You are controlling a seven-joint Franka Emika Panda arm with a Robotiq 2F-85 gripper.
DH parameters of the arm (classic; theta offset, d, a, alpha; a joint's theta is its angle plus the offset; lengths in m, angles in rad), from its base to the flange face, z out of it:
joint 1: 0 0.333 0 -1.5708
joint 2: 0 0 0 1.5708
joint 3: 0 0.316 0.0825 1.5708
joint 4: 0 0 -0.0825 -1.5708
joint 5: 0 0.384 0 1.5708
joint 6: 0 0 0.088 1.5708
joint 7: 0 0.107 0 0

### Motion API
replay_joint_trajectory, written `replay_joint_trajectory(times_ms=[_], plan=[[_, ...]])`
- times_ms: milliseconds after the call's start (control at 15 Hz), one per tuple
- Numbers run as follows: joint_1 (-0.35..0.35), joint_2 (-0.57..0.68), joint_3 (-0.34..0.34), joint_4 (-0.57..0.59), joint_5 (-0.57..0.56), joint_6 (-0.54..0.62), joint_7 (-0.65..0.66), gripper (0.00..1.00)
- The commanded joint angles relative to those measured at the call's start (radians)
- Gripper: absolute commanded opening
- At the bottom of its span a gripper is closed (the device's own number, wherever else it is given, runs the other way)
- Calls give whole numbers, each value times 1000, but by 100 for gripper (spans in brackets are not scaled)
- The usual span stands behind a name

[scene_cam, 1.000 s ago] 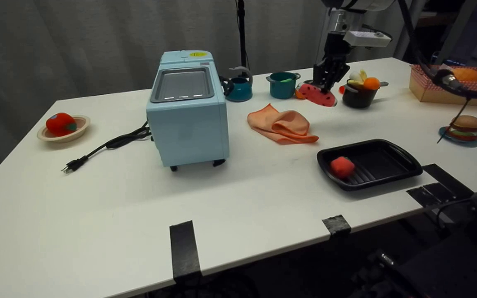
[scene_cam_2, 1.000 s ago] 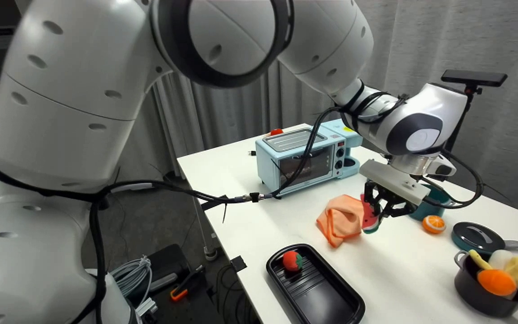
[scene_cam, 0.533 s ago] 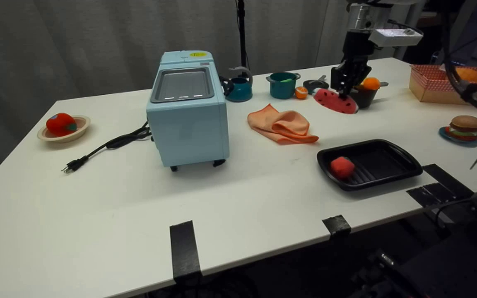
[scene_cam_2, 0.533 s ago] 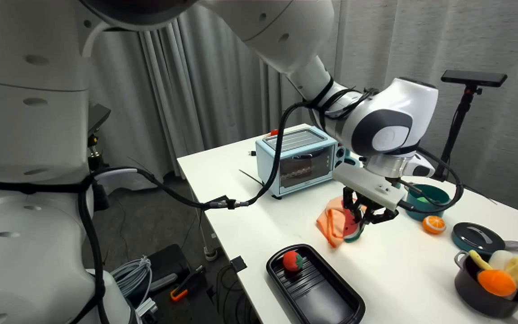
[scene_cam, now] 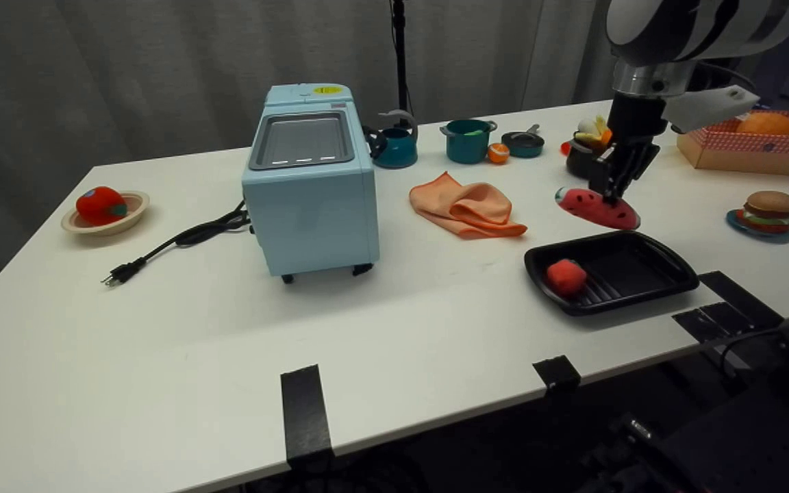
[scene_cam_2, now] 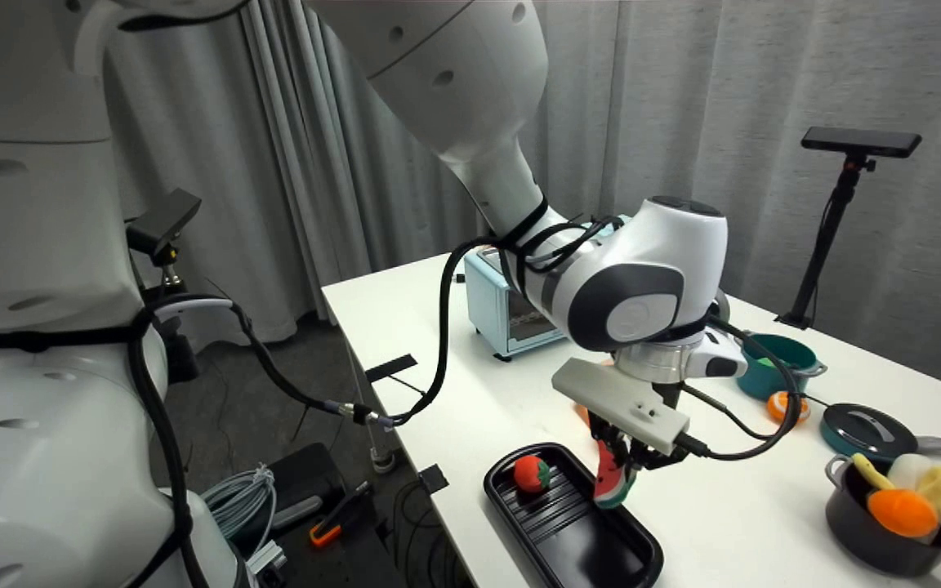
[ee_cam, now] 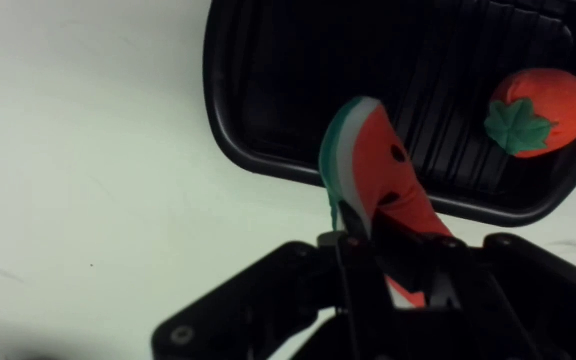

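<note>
My gripper [scene_cam: 610, 198] is shut on a toy watermelon slice [scene_cam: 590, 207], red with black seeds and a green and white rind. Clear of the tabletop, the slice hangs close to the long side of a black ribbed tray [scene_cam: 641, 267]. In the wrist view the free end of the watermelon slice [ee_cam: 380, 155] overlaps the rim of the tray [ee_cam: 268, 167]. A toy strawberry [ee_cam: 558, 112] with a green leaf cap lies at one end inside the tray. Part of the slice is hidden behind the fingers [ee_cam: 398, 240].
An orange cloth [scene_cam: 466, 209] and a light blue toaster oven [scene_cam: 312, 219] stand to one side. A black pot [scene_cam_2: 883, 531] of toy food, a teal pan [scene_cam_2: 862, 433], a toy orange [scene_cam: 498, 153], a teal pot [scene_cam: 467, 147] and a toy burger [scene_cam: 768, 212] are also on the table.
The gripper has carried the watermelon slice away from the cloth and across to the tray's edge, staying shut on it. The tray, strawberry and other items have not moved.
</note>
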Motion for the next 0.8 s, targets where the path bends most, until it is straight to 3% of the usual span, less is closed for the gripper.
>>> replay_joint_trajectory(times_ms=[0, 467, 533, 600, 733], plan=[[28, -58, -56, -91, -86, 49, 30, 2], [32, -93, -97, -151, -185, 72, 55, 2], [33, -100, -95, -156, -185, 73, 56, 32], [34, -107, -90, -157, -175, 72, 54, 34], [41, -122, -79, -154, -158, 72, 53, 49]])
